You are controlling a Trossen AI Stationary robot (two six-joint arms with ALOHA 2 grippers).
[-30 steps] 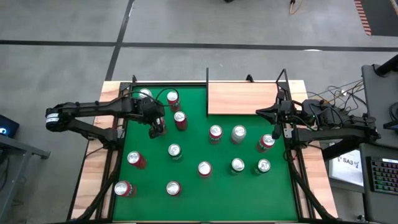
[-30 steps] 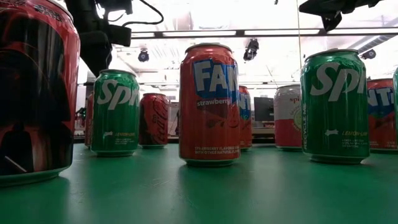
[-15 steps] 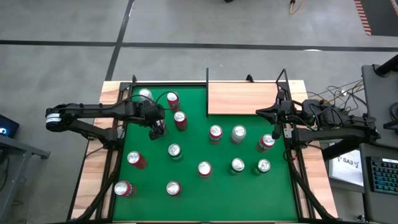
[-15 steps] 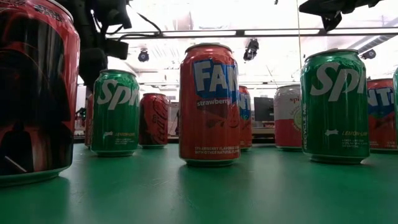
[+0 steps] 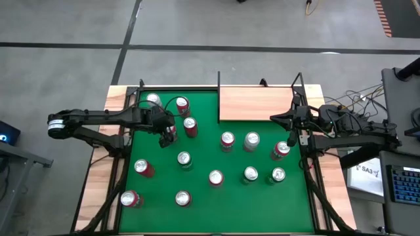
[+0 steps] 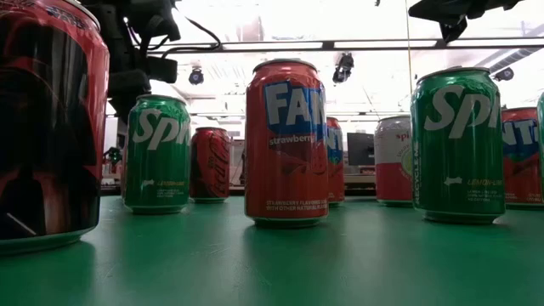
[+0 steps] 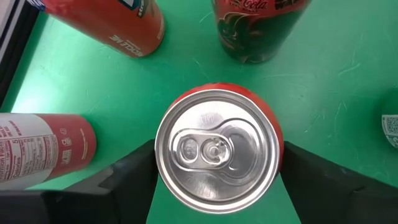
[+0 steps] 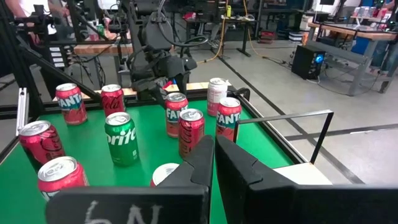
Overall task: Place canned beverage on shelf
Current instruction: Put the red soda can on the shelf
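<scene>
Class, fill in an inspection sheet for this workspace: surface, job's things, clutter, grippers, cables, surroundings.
Surface: green felt table.
Job's things: wooden shelf at the far right corner, nothing on it; red can upright between the left gripper's fingers.
Clutter: other cans standing across the felt, among them a Sprite and a Fanta.
Grippers: left gripper around the red can, not yet closed; right gripper shut, waiting at the right edge.
Cables: bundle right of the table.
Surroundings: grey floor; keyboard.
</scene>
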